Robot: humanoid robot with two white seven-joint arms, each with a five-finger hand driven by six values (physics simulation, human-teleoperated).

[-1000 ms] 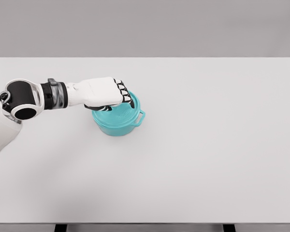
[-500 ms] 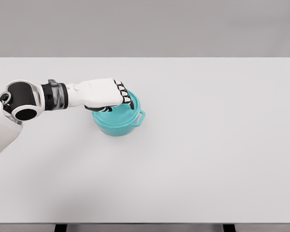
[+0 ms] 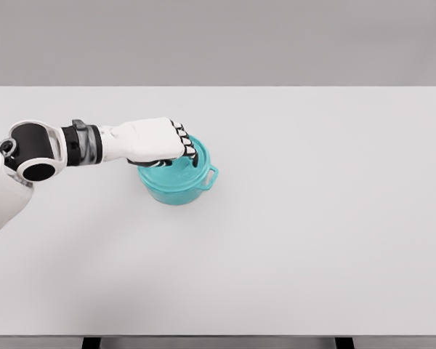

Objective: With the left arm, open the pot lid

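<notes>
A teal pot [image 3: 173,192] with a side handle [image 3: 211,177] stands on the white table [image 3: 320,218], left of the middle. Its teal lid [image 3: 183,173] sits on top, partly covered. My left hand [image 3: 176,155] reaches in from the left and lies over the lid, its black-and-white fingers [image 3: 186,145] curled down onto the lid's middle. The lid's knob is hidden under the hand. The right arm does not show.
My left forearm [image 3: 80,142] and elbow joint [image 3: 30,151] stretch across the table's left side at pot height. The table's front edge runs along the bottom of the picture.
The left hand has stayed in about the same place over the lid, with its fingers still curled. The pot stays where it was.
</notes>
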